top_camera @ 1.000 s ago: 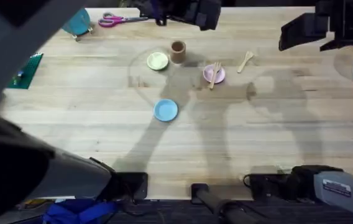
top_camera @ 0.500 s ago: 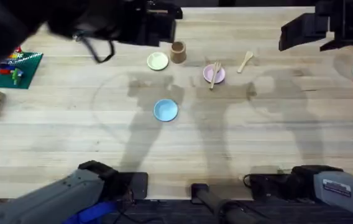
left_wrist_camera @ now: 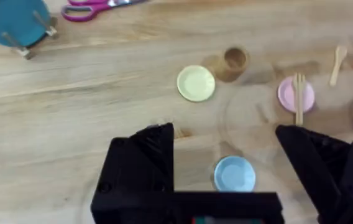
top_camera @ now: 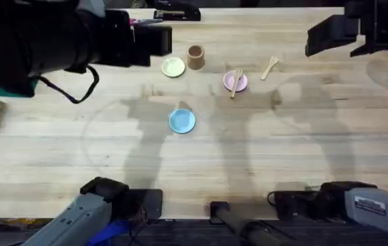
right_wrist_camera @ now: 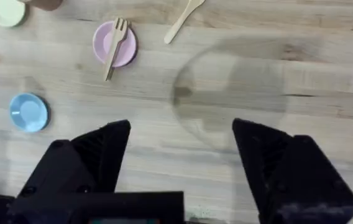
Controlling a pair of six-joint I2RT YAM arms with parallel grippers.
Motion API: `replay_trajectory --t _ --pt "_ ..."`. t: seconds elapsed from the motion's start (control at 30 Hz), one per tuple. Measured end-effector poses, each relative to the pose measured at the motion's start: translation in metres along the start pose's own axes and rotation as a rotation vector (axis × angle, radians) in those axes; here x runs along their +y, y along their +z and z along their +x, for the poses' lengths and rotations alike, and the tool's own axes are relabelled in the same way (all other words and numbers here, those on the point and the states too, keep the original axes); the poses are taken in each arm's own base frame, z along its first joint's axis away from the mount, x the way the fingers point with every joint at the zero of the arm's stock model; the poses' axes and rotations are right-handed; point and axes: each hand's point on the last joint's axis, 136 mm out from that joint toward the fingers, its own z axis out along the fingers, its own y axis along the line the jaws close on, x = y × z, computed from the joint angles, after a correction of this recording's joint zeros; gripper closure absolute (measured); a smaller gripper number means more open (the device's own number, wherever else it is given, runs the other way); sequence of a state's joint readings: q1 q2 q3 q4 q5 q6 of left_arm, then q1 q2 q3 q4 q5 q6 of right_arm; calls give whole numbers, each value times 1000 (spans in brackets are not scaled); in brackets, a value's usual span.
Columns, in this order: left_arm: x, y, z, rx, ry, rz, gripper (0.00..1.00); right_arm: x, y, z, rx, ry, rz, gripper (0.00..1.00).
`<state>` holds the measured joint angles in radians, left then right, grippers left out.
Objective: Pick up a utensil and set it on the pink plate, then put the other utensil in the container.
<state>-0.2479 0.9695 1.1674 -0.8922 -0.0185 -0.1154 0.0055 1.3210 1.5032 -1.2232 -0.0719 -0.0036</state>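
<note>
Tabletop [top_camera: 262, 157] carries everything; both pincers are high above it, left pincer [left_wrist_camera: 226, 146] wide and holding nothing, right pincer [right_wrist_camera: 179, 146] likewise wide, unladen; pink plate [top_camera: 229, 83] bears the fork [top_camera: 236, 82], so step one looks done; container [top_camera: 195, 57] stands left of the plate; spoon [top_camera: 270, 67] lies right of it, well apart from the container; next move, by my judgement: right pincer descends on the spoon's handle.

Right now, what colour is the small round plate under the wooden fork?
Pale pink; the small round plate under the wooden fork shows best in the right wrist view.

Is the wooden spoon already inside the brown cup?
No, the wooden spoon lies on the bare table, apart from the brown cup.
</note>
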Motion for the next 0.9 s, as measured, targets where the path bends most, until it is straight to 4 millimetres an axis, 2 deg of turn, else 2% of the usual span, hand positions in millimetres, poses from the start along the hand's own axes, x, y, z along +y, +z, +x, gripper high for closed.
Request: replay_trajectory --t 0.17,0.27,0.5,0.67,0.9 --pt "4 9 6 26 114 82 9 0 1 0 3 0 0 5" --pt "12 17 8 26 150 130 8 0 1 0 4 0 0 5" --pt "23 49 24 18 242 353 6 0 1 0 4 0 0 5" --pt "13 67 34 4 275 542 8 0 1 0 4 0 0 5" --pt "0 70 30 -62 330 665 7 0 1 0 4 0 0 5"
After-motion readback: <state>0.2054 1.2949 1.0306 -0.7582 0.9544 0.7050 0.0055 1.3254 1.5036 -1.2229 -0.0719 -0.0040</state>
